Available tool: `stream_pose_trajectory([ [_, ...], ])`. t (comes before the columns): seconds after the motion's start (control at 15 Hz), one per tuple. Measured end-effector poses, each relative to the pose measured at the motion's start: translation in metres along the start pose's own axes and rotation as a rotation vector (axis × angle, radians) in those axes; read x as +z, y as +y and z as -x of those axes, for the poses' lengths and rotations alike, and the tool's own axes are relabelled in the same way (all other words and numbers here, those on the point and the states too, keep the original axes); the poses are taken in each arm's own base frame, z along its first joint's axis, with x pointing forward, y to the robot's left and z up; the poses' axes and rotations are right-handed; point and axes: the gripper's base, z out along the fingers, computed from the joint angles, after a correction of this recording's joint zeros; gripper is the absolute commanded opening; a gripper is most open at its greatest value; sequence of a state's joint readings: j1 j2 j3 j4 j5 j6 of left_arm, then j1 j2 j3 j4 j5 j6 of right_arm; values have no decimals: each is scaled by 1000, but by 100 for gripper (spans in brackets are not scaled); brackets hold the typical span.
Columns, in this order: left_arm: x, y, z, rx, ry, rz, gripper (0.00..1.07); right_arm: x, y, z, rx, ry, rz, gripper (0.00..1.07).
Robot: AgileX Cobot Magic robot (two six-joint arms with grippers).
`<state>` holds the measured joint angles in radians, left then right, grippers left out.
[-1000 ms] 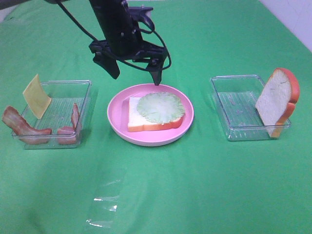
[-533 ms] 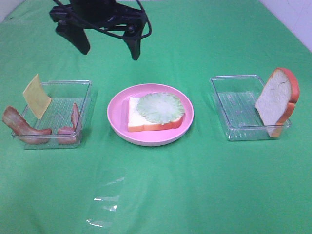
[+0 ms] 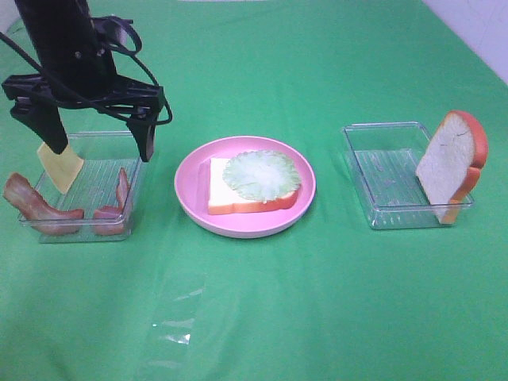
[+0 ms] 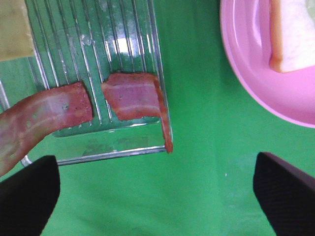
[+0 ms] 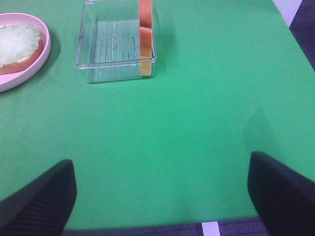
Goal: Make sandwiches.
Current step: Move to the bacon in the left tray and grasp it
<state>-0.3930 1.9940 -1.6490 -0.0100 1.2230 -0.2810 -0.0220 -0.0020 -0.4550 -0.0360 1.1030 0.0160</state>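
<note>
Exterior high: hanging left of the pink plate [image 3: 190, 202], over bacon strips [image 3: 40, 210], left end effector [image 3: 101, 152] released. Lying on that plate, bread slice [image 3: 218, 192] under lettuce [image 3: 260, 175]. Right end effector [image 5: 160, 196] gaping too.

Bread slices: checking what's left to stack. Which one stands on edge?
The white, orange-crusted bread slice in the right clear plastic tray; the other slice lies flat on the round pink plate under green lettuce.

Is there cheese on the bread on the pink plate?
No, only lettuce lies on that bread slice; the cheese leans against the left tray.
</note>
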Motion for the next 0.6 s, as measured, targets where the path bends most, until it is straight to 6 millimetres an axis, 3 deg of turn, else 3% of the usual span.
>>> stream_pose_trajectory([
  [0.27, 52, -4, 5, -7, 125, 9, 100, 0, 0, 0, 0, 0, 0, 89],
  [0.47, 67, -4, 6, -7, 153, 16, 95, 0, 0, 0, 0, 0, 0, 89],
  [0.53, 67, -4, 7, -6, 144, 13, 90, 0, 0, 0, 0, 0, 0, 89],
  [0.6, 67, -4, 7, -2, 139, 12, 71, 0, 0, 0, 0, 0, 0, 89],
])
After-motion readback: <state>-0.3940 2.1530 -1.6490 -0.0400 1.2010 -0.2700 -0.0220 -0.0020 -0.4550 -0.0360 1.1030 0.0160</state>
